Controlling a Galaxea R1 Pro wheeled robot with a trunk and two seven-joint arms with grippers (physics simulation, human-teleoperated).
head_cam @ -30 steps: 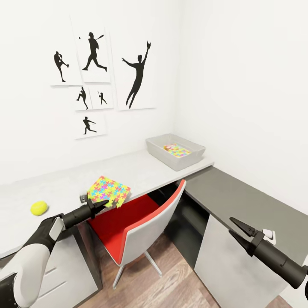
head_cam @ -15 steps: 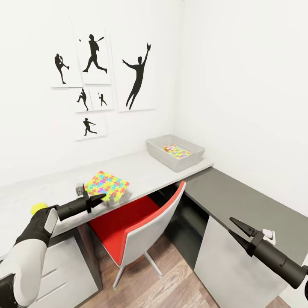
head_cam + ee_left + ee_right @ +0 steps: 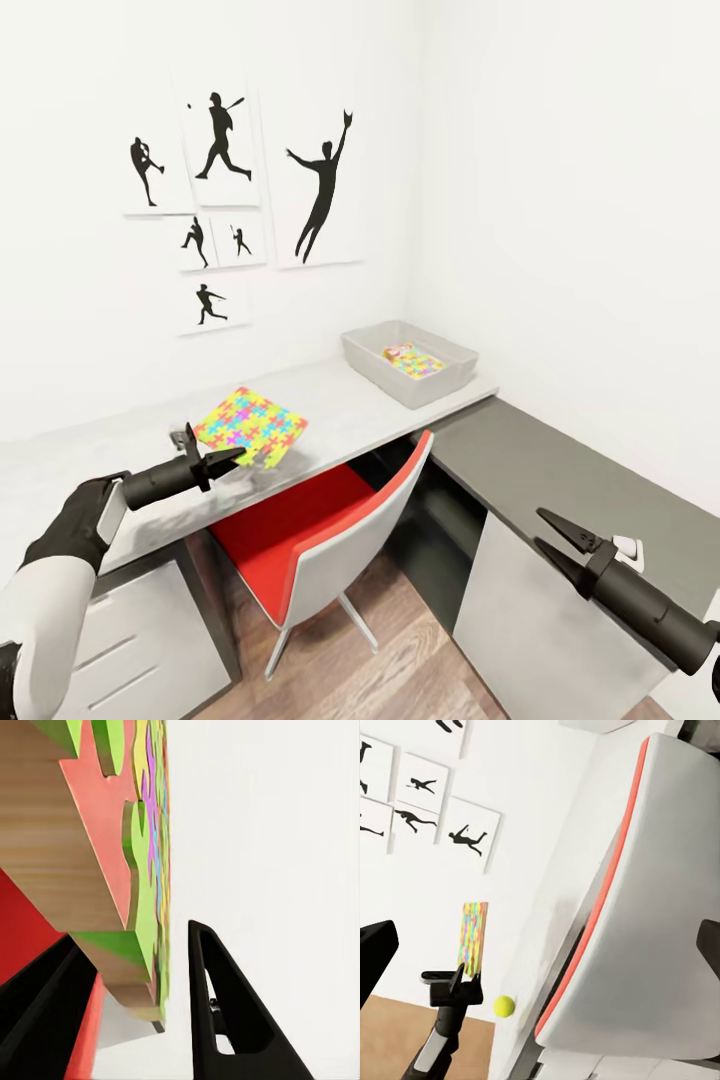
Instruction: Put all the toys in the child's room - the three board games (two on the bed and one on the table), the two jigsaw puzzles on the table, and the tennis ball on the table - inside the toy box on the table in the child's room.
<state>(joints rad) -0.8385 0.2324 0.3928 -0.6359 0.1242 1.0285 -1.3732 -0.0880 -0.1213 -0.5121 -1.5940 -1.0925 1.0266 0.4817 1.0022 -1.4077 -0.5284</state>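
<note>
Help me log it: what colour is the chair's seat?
Red chair seat; head view shows it best.

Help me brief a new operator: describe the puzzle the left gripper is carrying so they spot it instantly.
Start at the long pale table under the baseball pictures. Above its front edge, over the red chair, the left gripper holds a thin square puzzle by one corner. Unlike the other puzzle, which lies in the grey toy box, this one is lifted and tilted.

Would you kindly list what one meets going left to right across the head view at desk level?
Left gripper → multicolour jigsaw puzzle sheet → red-and-white chair → light grey toy box → right gripper.
</note>
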